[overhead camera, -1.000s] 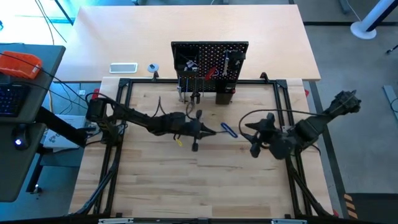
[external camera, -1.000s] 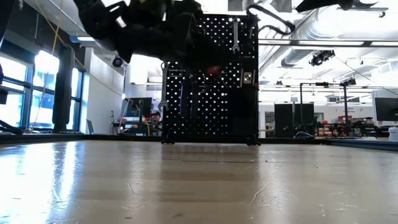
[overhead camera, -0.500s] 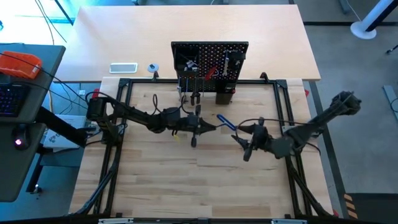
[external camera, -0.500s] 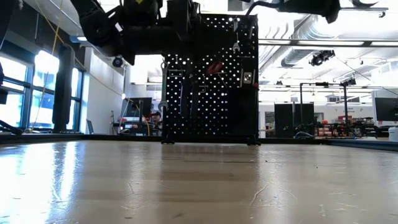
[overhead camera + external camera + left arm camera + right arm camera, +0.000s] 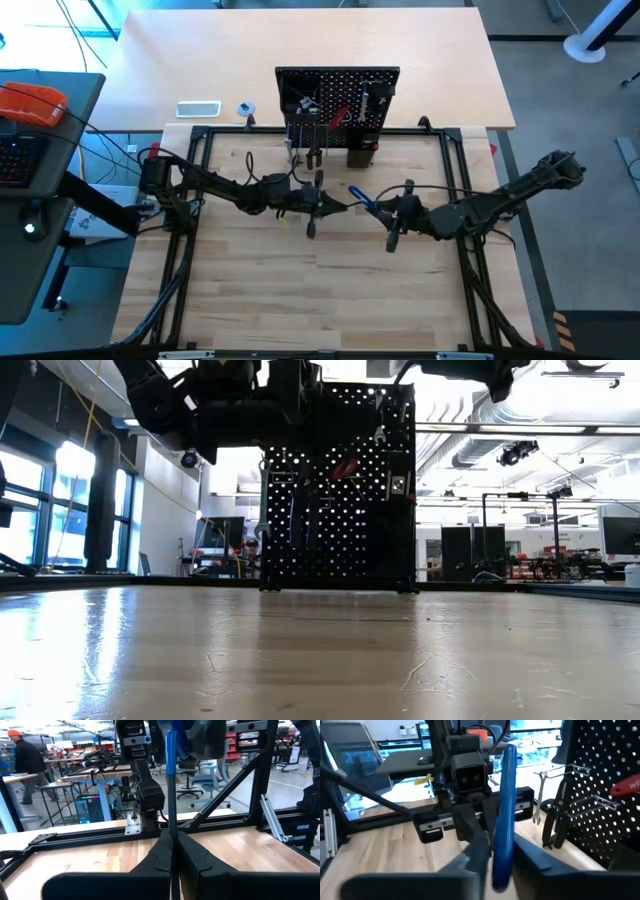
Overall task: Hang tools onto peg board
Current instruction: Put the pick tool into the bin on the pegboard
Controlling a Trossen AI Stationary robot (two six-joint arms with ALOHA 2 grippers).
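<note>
The peg board point(image 5: 337, 100) stands upright at the table's far middle, with black pliers point(image 5: 555, 820), a silver wrench point(image 5: 540, 795) and a red-handled tool point(image 5: 627, 785) hanging from its hooks. In front of it the blue-handled T hex key point(image 5: 362, 197) is held clear above the table between both arms. My left gripper point(image 5: 335, 206) comes from the left and is shut on its thin shaft. My right gripper point(image 5: 380, 208) comes from the right and is closed around its blue handle point(image 5: 505, 805). My left gripper pinches the hex key's thin metal shaft point(image 5: 172, 817) between its two shut fingers, level, from the table's left side. The shaft runs on past the fingertips to the blue handle point(image 5: 171, 755). The key is clear of the table. My right gripper has the blue handle's lower part point(image 5: 501, 862) between its two fingers point(image 5: 476, 854), coming almost level from the table's right. The fingers lie across the handle. The handle stands nearly upright in this view and rises past the fingers, clear of the table.
Black frame rails point(image 5: 200, 180) run round the wooden table. A white flat device point(image 5: 198, 109) and a small roll point(image 5: 245, 109) lie on the far table, left of the peg board. A person point(image 5: 27, 760) stands in the room beyond. Bare wood lies near the front edge.
My right gripper has moved toward the table's left, levelling out, up to the hex key, whose blue handle now sits between its fingers. My left gripper has turned a little, and the blue handle has swung slightly toward the peg board.
</note>
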